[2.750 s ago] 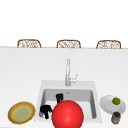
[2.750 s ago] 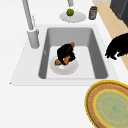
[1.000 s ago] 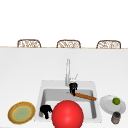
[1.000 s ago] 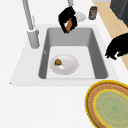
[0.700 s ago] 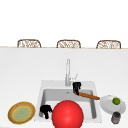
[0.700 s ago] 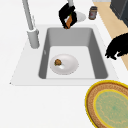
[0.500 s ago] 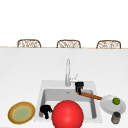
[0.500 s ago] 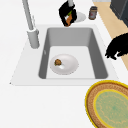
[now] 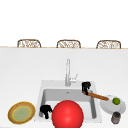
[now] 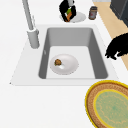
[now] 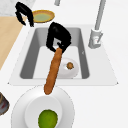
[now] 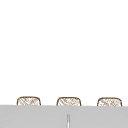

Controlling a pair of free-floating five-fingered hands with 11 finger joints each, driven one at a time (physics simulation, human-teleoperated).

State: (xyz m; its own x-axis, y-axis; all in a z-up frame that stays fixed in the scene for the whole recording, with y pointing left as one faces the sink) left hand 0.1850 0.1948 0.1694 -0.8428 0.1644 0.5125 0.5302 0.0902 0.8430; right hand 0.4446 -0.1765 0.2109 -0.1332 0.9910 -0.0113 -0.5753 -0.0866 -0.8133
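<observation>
Right hand point(image 11: 58, 37) gripped a long brown baguette point(image 11: 53, 71) by one end; judged light, stiff, best held mid-length. Left hand point(image 9: 45, 110) hovered, fingers curled, empty.

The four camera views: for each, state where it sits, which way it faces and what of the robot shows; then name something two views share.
Front view: faces the sink head-on; left hand, right hand gripping a brown stick.
Left side view: looks along the basin from the left; one hand at the stick far off.
Right side view: looks from the right across the white plate.
Upper view: faces the chairs.
Shared: both side views show the basin's dish.
</observation>
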